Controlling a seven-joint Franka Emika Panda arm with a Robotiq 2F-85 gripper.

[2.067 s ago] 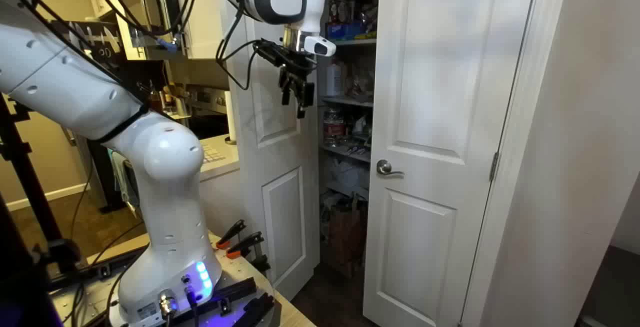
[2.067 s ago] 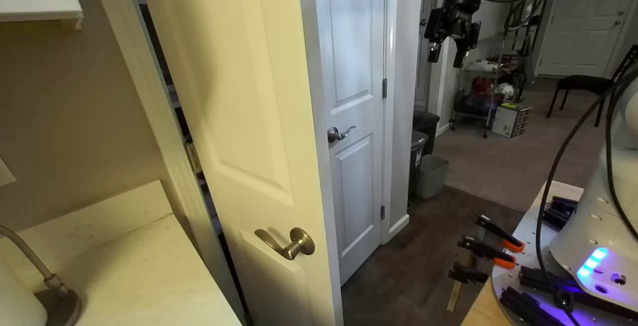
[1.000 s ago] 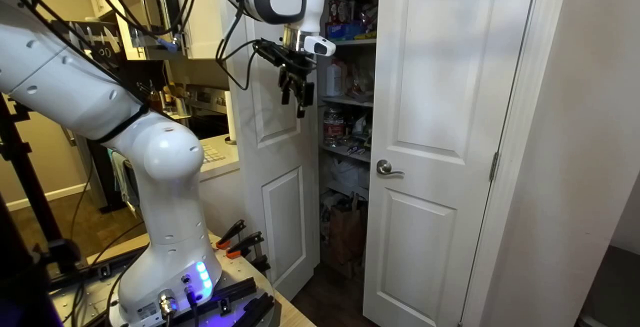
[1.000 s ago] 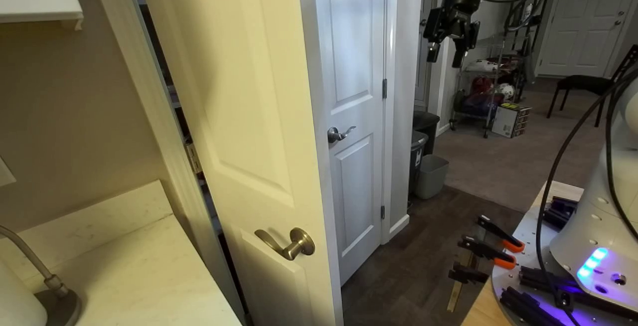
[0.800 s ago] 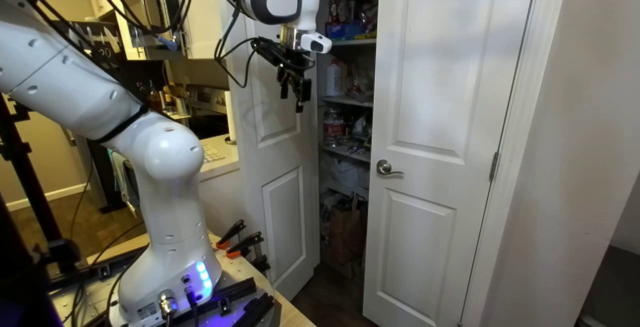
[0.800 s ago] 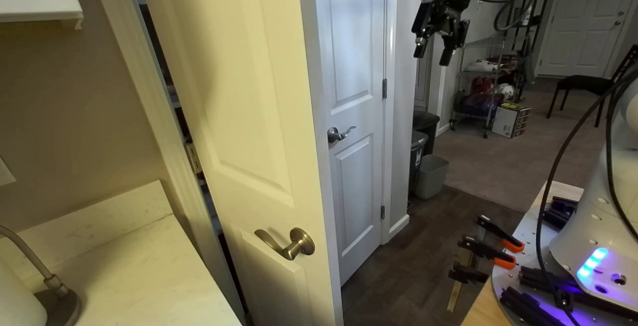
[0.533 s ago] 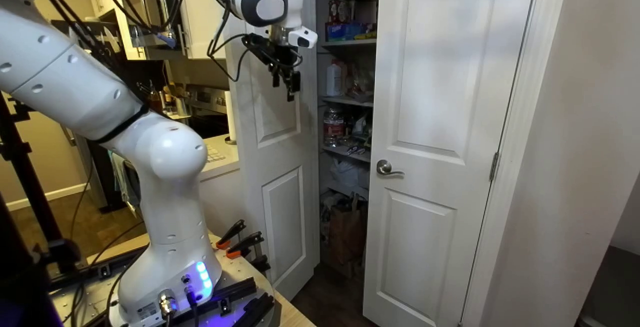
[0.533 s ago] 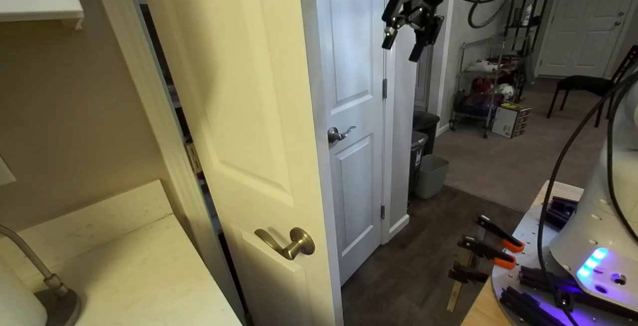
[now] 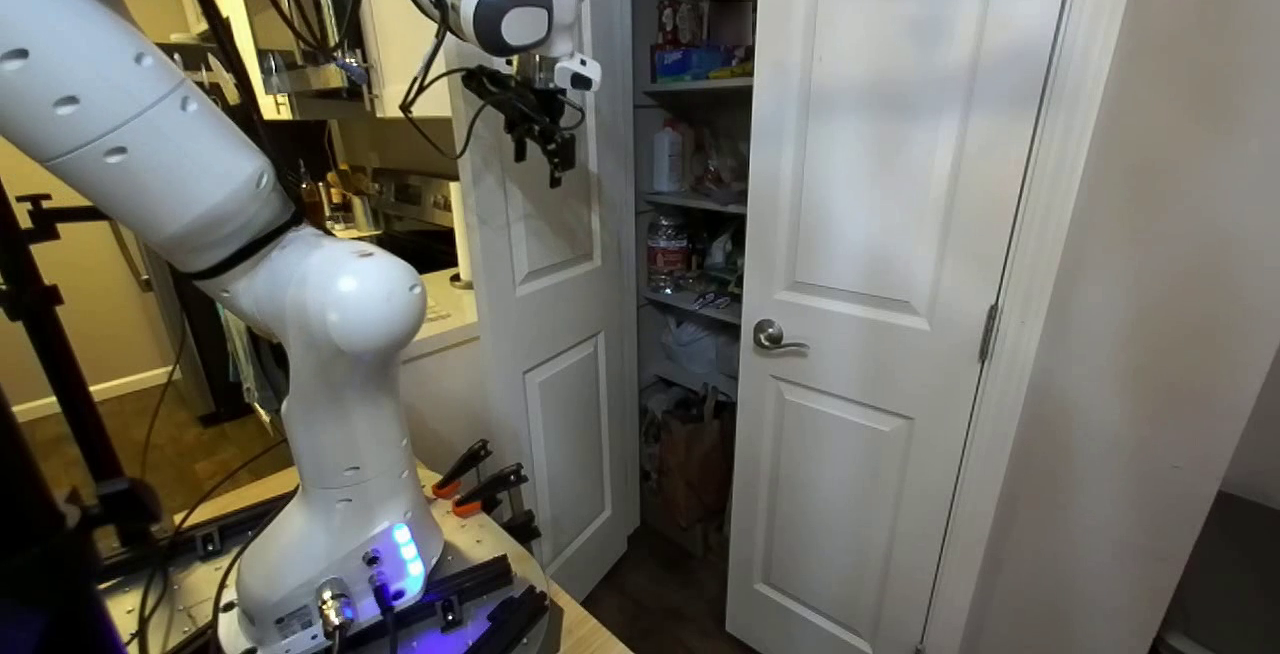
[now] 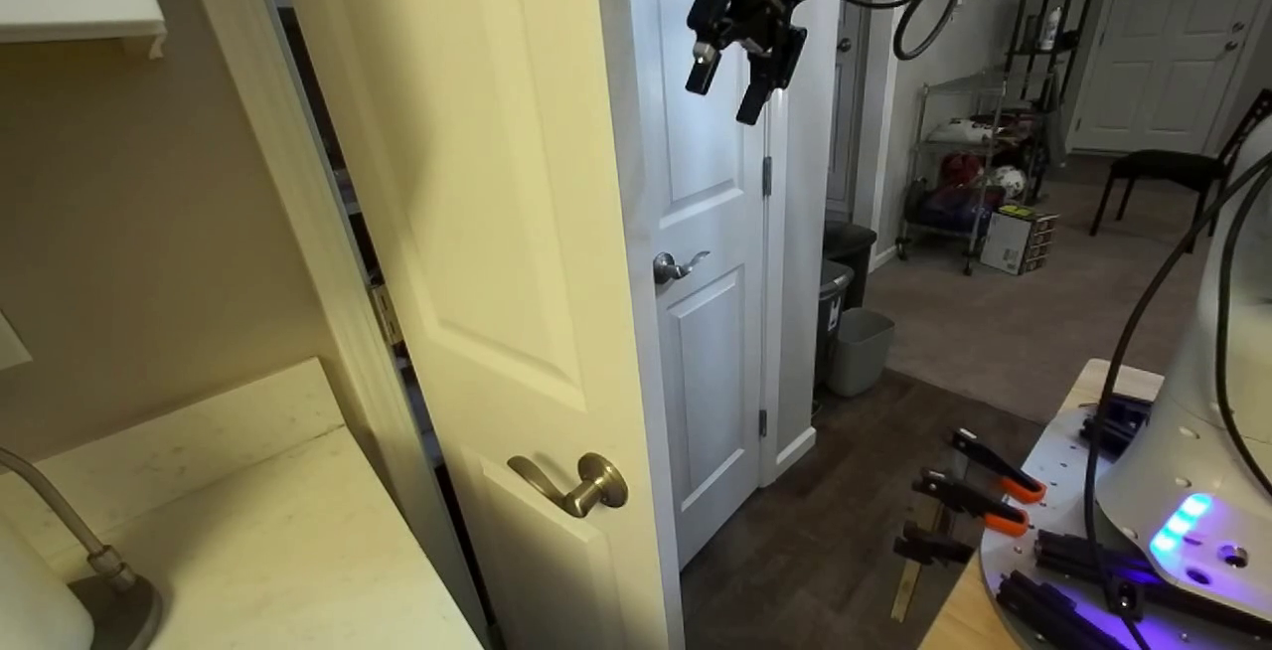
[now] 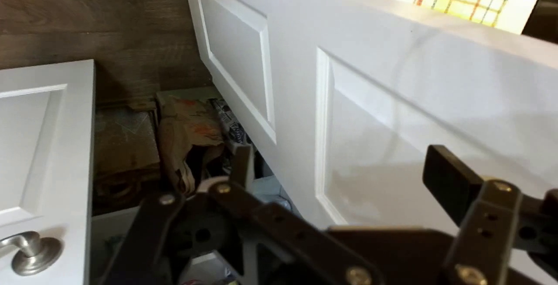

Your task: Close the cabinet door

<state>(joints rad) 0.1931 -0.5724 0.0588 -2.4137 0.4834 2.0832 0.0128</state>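
The cabinet door (image 9: 565,414) is a tall white panelled leaf standing open. Its inner face shows left of the shelves in an exterior view. Its outer face (image 10: 487,233), with a metal lever handle (image 10: 588,487) and hinges at the left, fills the foreground in an exterior view. In the wrist view the door (image 11: 294,102) slants across the right side behind the fingers. My gripper (image 9: 538,168) hangs high on the inner-face side, pointing down. It is open and empty, with no contact visible. It also shows in an exterior view (image 10: 723,101) and in the wrist view (image 11: 342,167).
The matching right-hinged leaf (image 9: 860,334) with a lever handle stands ajar. Between the leaves are stocked shelves (image 9: 695,199) and a paper bag (image 9: 690,469). A kitchen counter (image 10: 248,531) adjoins the cabinet door. Clamps (image 9: 490,489) sit on the robot's base table. Bins (image 10: 860,352) stand farther back.
My gripper has moved left and slightly up in an exterior view, and left in the opposite exterior view, closer to the cabinet door. It stays open. Both leaves have not moved.
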